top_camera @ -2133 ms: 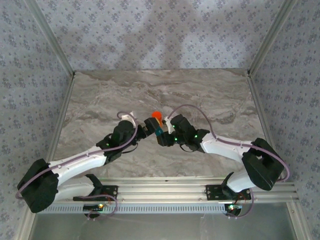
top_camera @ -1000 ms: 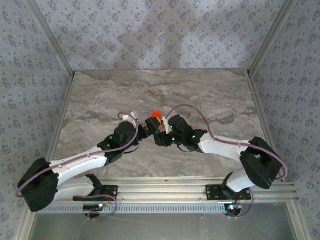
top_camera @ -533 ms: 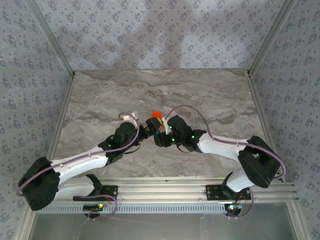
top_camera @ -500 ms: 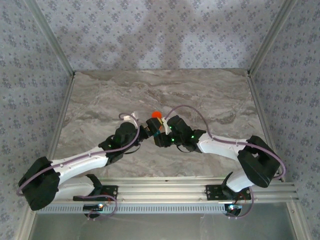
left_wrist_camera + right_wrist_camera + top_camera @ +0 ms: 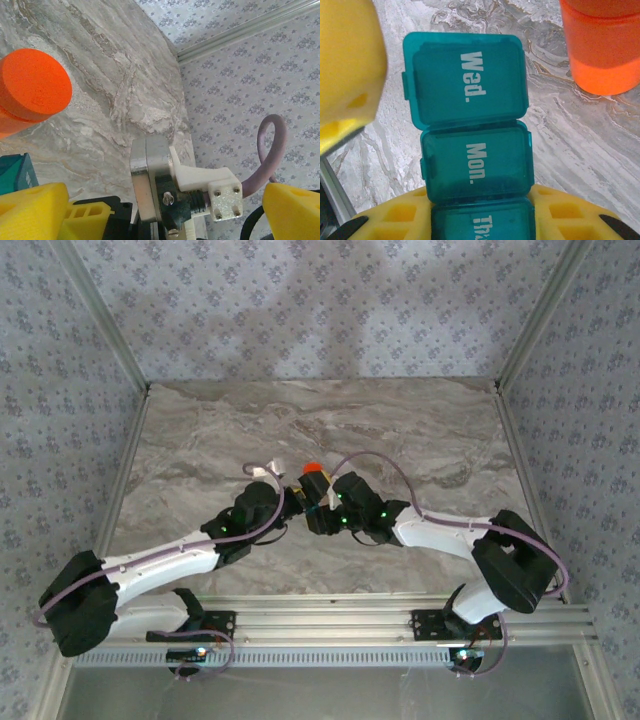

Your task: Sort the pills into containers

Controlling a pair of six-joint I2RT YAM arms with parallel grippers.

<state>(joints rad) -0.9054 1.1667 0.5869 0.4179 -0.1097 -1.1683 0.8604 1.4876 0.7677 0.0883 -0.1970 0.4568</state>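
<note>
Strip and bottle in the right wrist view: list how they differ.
The strip is teal; the bottle is orange. The strip is flat, with square lids marked by day; the bottle is round. The strip sits between the fingers of the right gripper; the bottle stands free beside it. Both look closed.

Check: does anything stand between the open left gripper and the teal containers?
Nothing visible does. The containers are clamped at one end in the right gripper, and the left gripper is open right beside them. The orange bottle stands off to the side, not between.
</note>
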